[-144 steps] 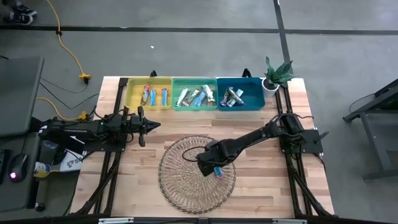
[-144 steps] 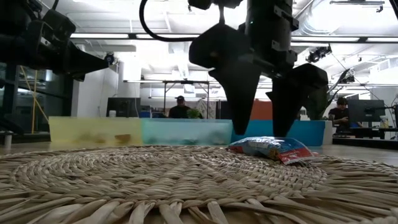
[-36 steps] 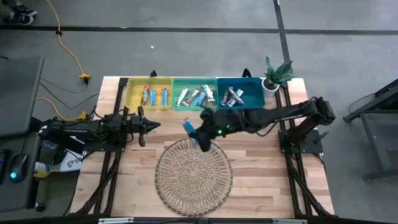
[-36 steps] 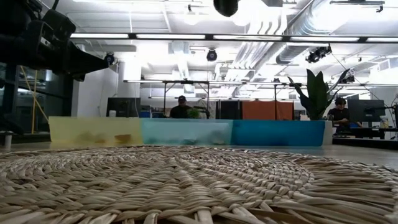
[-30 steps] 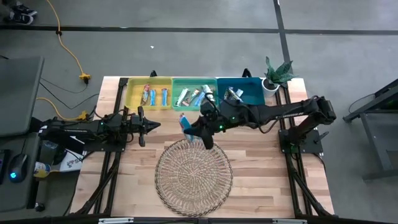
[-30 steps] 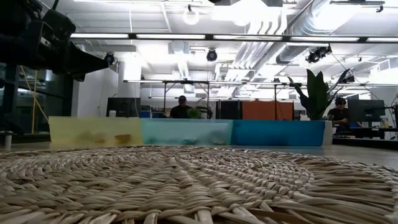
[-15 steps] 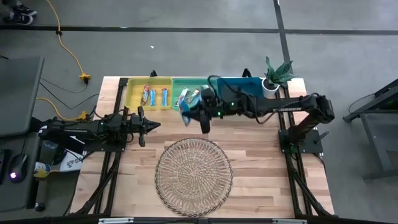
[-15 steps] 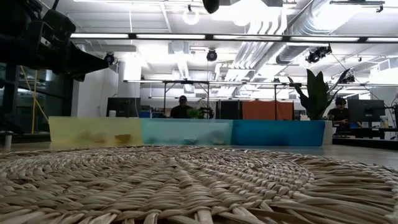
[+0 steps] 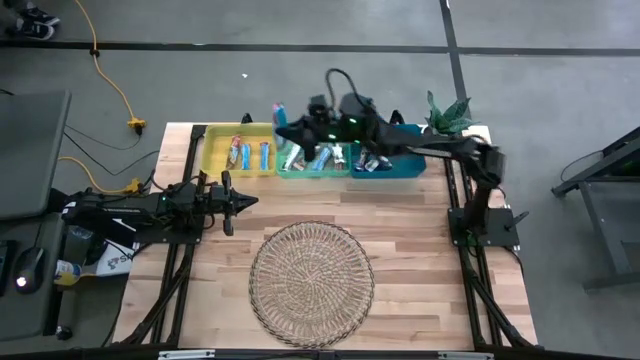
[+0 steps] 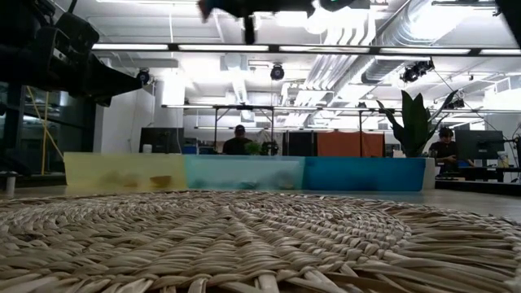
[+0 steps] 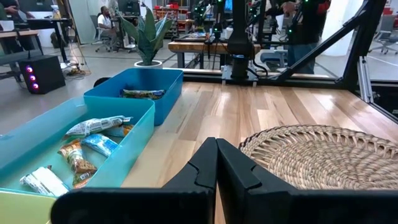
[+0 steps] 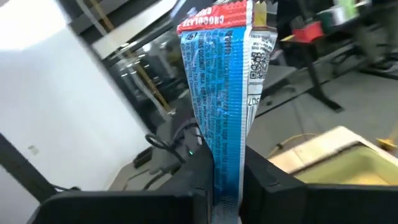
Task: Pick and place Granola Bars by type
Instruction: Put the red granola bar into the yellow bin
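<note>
Granola bar (image 12: 219, 93) in blue wrapper is pinched by the right gripper (image 9: 283, 118), high above the seam between yellow bin (image 9: 213, 150) and green bin (image 9: 283, 170), it seems. Released here, it may land in the wrong bin. Left gripper (image 9: 237, 201) waits closed.

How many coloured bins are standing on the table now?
3, in one row at the table's far edge: the yellow bin on the left, the green bin in the middle, the blue bin on the right.

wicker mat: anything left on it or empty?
Empty. The high view shows bare weave across the wicker mat; the right hand holds the blue bar above the bins.
</note>
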You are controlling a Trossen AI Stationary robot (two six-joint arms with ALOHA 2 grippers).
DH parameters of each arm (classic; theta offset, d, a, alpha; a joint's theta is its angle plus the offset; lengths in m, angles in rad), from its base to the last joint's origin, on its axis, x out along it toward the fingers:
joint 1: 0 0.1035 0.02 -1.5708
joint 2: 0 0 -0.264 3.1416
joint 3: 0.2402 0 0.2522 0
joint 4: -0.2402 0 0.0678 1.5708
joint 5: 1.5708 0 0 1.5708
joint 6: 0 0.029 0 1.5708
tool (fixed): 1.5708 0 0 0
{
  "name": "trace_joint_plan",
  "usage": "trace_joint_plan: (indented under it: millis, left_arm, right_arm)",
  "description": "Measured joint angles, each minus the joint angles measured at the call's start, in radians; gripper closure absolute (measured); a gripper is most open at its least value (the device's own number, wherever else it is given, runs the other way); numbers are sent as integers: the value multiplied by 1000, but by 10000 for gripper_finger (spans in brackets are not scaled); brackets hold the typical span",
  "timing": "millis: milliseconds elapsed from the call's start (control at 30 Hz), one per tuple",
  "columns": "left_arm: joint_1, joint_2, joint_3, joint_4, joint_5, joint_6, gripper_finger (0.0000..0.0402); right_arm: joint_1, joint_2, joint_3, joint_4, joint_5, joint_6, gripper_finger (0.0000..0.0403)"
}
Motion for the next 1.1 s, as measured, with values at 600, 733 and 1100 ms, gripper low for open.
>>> trace_joint_plan:
  millis: [600, 733, 1100]
  left_arm:
    - [0, 1, 0, -5, 3, 0, 401]
    - [0, 1, 0, -7, 3, 0, 401]
    - [0, 1, 0, -7, 3, 0, 401]
  right_arm:
    - [-58, 557, 497, -36, -19, 72, 363]
    - [-72, 557, 404, -30, 43, 83, 362]
    - [-57, 556, 360, -84, 283, 162, 361]
